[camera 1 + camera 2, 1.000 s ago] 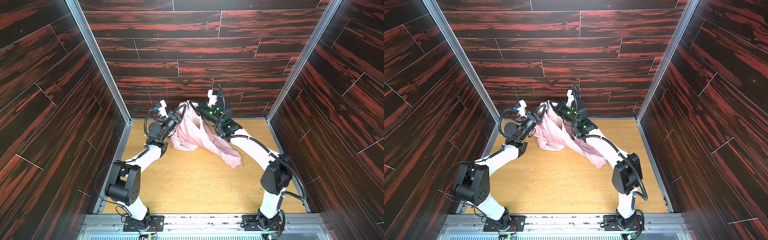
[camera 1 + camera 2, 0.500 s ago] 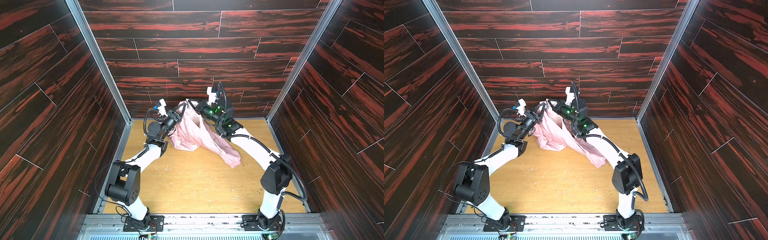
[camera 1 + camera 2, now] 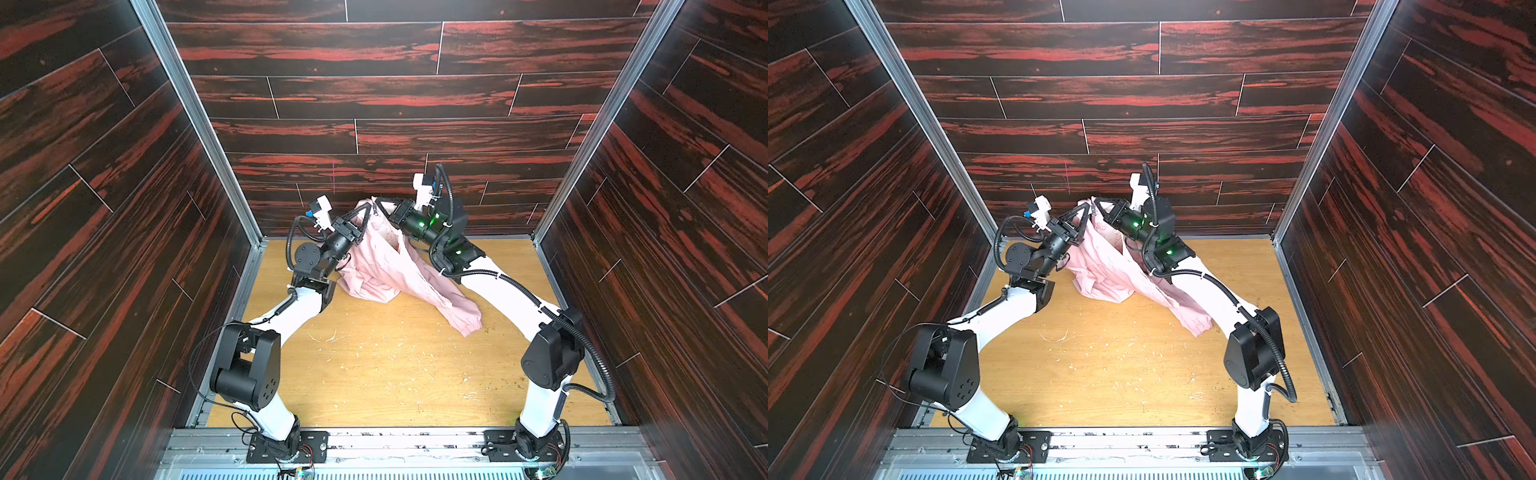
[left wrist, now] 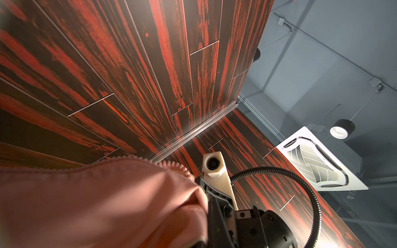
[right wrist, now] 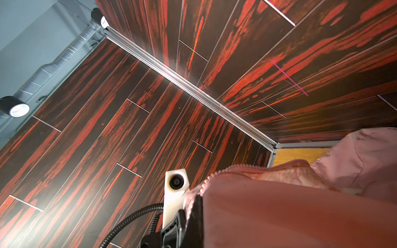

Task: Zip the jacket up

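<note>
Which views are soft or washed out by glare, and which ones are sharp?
Left wrist view: the jacket, close to the lens, is soft, and glare whitens the wall at the bottom right. Right wrist view: the same soft fabric, and a bright flare on that side's corner rail. Both top views: sharp and evenly lit.

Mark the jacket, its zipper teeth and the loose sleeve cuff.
jacket (image 3: 376,266): in a top view, on the pink front panel hanging between the arms.
zipper teeth (image 4: 171,165): left wrist view, on the toothed top edge of the fabric.
sleeve cuff (image 3: 469,322): in a top view, on the sleeve's gathered end.
</note>
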You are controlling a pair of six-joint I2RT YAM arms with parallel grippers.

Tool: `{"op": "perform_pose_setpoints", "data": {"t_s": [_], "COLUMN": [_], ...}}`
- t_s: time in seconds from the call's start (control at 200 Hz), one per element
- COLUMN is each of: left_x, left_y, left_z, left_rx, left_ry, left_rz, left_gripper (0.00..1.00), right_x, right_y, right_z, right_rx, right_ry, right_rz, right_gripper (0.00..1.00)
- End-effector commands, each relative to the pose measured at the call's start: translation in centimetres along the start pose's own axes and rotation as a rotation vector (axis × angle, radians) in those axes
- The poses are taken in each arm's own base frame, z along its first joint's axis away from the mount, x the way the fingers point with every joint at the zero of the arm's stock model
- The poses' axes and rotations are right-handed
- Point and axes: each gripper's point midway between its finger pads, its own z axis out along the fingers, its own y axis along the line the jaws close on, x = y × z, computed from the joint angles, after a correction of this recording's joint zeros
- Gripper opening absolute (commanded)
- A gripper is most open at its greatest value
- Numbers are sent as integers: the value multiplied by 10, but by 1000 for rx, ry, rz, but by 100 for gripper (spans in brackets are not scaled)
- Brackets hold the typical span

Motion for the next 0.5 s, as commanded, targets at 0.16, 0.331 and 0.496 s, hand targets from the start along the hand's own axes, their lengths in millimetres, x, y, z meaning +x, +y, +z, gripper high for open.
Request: {"op": "perform_pose_setpoints", "data": {"t_s": [0.16,0.331,0.496], "left_x": [-25,-26,-27], "left_y": [-29,-24,-21], "left_z": [4,3,3], "left_rx": [105,96,90], "left_ry": [-85,-93,-102], "left_rz": [10,-8,-20], "left_gripper": [0,0,0], "right_x": [9,3,-3], "right_y": [45,52,59], "right_z": [-16,-24,-26], "right_rx": [-111,-130,-148], "right_ry": [8,-30,-50], "right_rz": [-11,-26,-40], "right_gripper": [0,0,0]}}
